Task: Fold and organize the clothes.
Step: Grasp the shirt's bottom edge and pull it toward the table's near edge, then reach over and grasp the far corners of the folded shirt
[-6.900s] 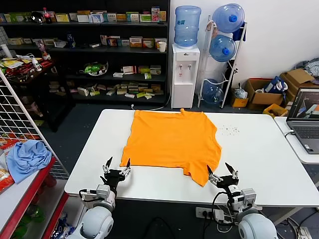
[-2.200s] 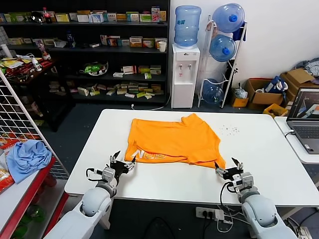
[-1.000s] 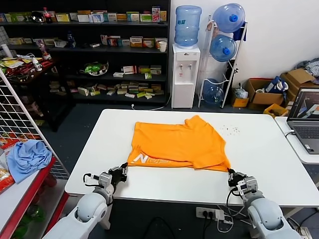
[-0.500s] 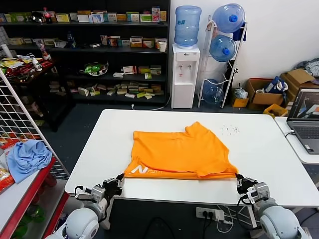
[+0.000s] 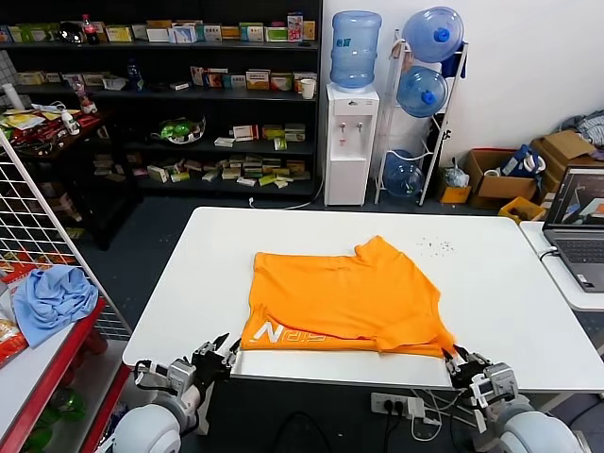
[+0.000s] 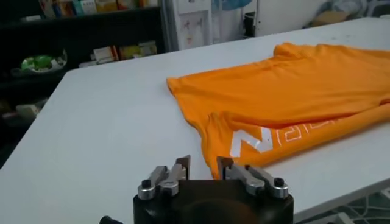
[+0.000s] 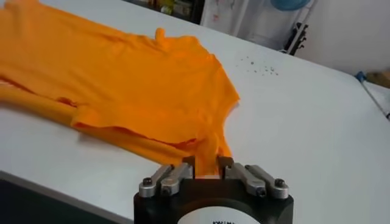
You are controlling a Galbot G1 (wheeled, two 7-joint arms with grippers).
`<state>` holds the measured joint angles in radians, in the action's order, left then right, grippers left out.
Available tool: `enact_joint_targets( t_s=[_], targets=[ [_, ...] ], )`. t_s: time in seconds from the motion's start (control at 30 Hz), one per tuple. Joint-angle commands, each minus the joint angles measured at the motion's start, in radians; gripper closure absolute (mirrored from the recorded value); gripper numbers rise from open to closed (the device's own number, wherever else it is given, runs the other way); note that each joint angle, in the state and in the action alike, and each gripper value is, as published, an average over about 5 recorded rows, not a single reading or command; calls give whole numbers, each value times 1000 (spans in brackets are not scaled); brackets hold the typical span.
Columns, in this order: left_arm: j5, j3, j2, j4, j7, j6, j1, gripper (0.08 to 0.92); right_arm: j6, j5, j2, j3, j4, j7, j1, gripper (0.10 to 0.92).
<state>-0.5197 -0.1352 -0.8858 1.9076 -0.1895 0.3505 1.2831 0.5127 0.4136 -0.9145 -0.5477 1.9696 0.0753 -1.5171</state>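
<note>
1. The T-shirt (image 5: 344,297) now lies folded over at the table's (image 5: 528,302) near edge, pulled toward six o'clock, white lettering up
2. Right gripper (image 5: 469,364) at five o'clock: jaws have parted, a fold of hem sits between them, loose or pinched I cannot tell
3. Left gripper (image 5: 213,356) at seven o'clock has sprung apart, empty, just off the corner
4. First fold looks done, side folds next

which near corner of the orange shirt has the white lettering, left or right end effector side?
The corner of the T-shirt by the left end effector: white lettering runs along its near edge. The corner by the right end effector is plain orange.
</note>
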Motion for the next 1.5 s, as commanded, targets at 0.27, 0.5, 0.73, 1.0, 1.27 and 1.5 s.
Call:
enact_joint_targets(
  t_s=[0.27, 0.5, 0.73, 1.0, 1.27, 1.5],
  targets=[
    [-16, 66, -87, -204, 37, -93, -344, 300, -181, 136, 27, 73, -193, -6, 322, 325],
    [-16, 202, -190, -470, 43, -92, -586, 182, -160, 165, -30, 228, -504, -58, 668, 206],
    [-68, 278, -283, -715, 24, -28, -764, 177, -120, 147, -87, 318, -762, -81, 902, 203],
    [-127, 319, -361, -874, 13, -11, -857, 177, -141, 114, -185, 359, -1019, -154, 1033, 203],
    [-76, 301, -438, -1049, 29, -55, -899, 177, -205, 10, -301, 350, -1220, -222, 1117, 203],
    [-32, 274, -470, -1138, 41, -58, -905, 177, -243, -50, -354, 331, -1323, -274, 1155, 203]
  ],
)
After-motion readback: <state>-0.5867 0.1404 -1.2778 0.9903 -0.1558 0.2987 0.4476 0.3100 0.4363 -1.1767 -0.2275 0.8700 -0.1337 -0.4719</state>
